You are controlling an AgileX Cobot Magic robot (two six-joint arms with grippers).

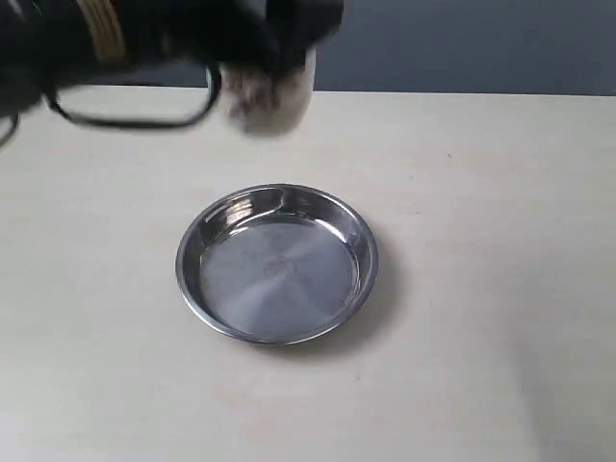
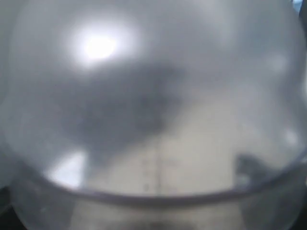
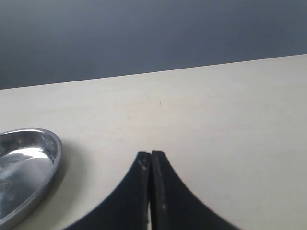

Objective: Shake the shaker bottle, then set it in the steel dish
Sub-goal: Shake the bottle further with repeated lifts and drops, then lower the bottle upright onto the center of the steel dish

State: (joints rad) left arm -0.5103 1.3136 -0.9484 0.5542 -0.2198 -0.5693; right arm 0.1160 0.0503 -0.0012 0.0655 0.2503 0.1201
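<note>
The shaker bottle (image 1: 269,96) is a motion-blurred pale shape high above the table's far side, held in my left gripper (image 1: 279,43), which is shut on it. In the left wrist view its frosted dome (image 2: 153,96) fills the picture and faint printed marks (image 2: 156,167) show; the fingers are hidden. The steel dish (image 1: 277,262) sits empty on the table, nearer the front than the bottle. My right gripper (image 3: 151,154) is shut with nothing in it, well above the table and away from the dish; it does not show in the exterior view.
A black cable (image 1: 135,120) loops from the left arm (image 1: 87,34) over the table's far left. The pale tabletop (image 1: 481,289) ends at a far edge against a dark grey wall (image 1: 462,43).
</note>
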